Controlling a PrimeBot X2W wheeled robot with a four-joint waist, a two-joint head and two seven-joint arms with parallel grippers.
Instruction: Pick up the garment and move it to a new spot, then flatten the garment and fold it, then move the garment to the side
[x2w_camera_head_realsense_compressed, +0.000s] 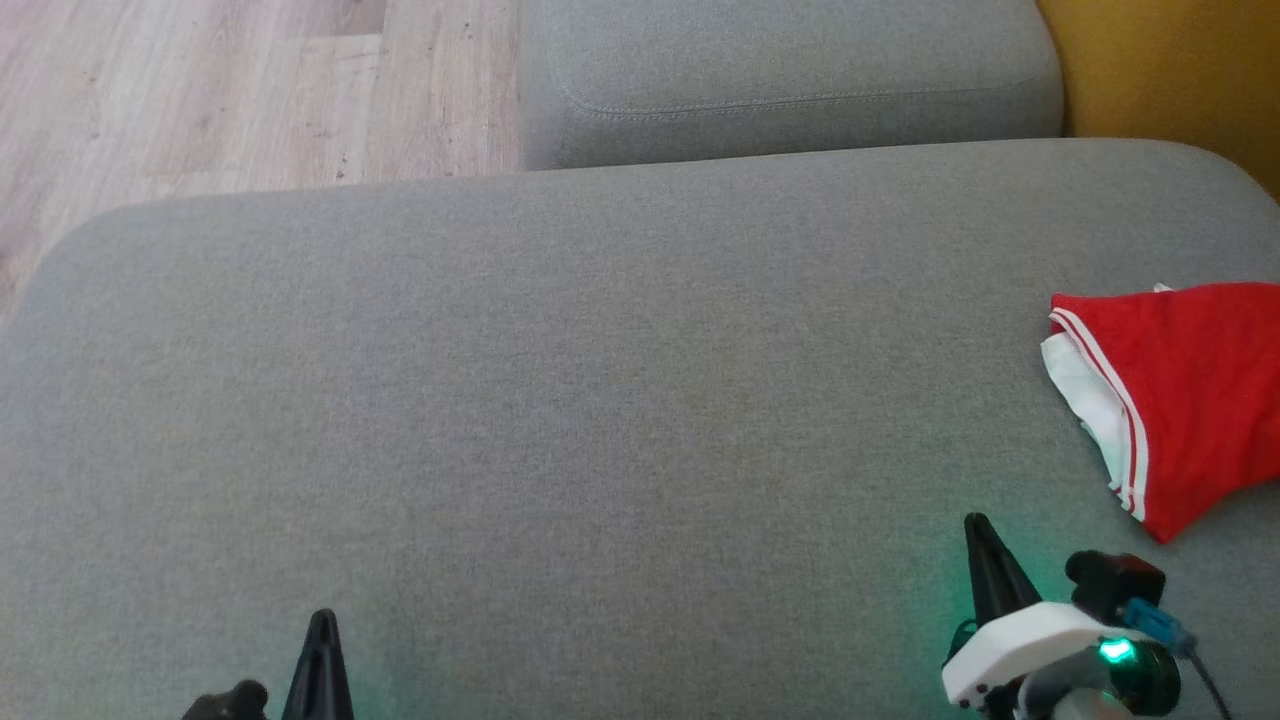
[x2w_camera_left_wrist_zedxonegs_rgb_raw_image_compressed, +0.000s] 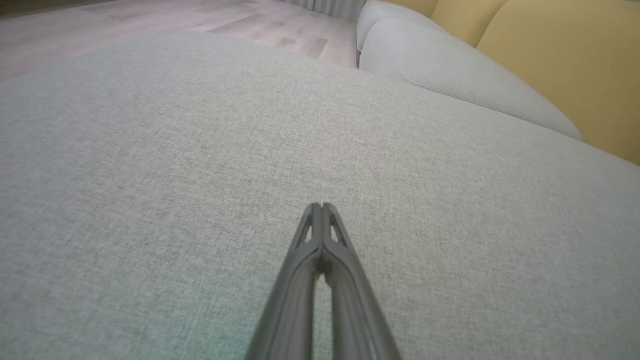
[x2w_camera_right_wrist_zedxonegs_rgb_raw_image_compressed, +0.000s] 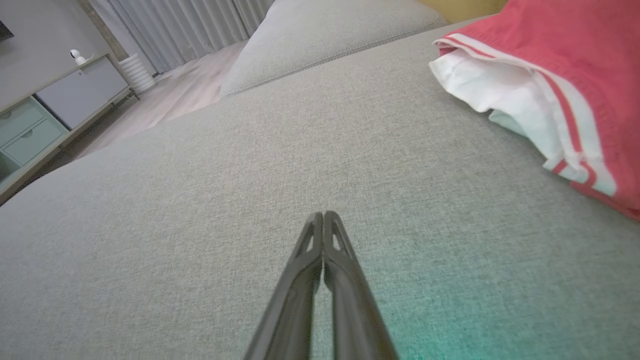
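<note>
Nearest to us, our left gripper (x2w_camera_head_realsense_compressed: 322, 618) and right gripper (x2w_camera_head_realsense_compressed: 978, 522) hang low over the grey sofa seat (x2w_camera_head_realsense_compressed: 600, 400), jaws pressed together and holding nothing. The red shorts (x2w_camera_head_realsense_compressed: 1190, 400) lie apparently folded at the seat's right side, just beyond the right gripper, so we fear a careless sweep of that arm could catch the white hem and open the fold. The woven cover looks soft, and farther off are a second grey cushion (x2w_camera_head_realsense_compressed: 790, 80), a yellow backrest (x2w_camera_head_realsense_compressed: 1180, 70) and pale wood floor (x2w_camera_head_realsense_compressed: 200, 90).
</note>
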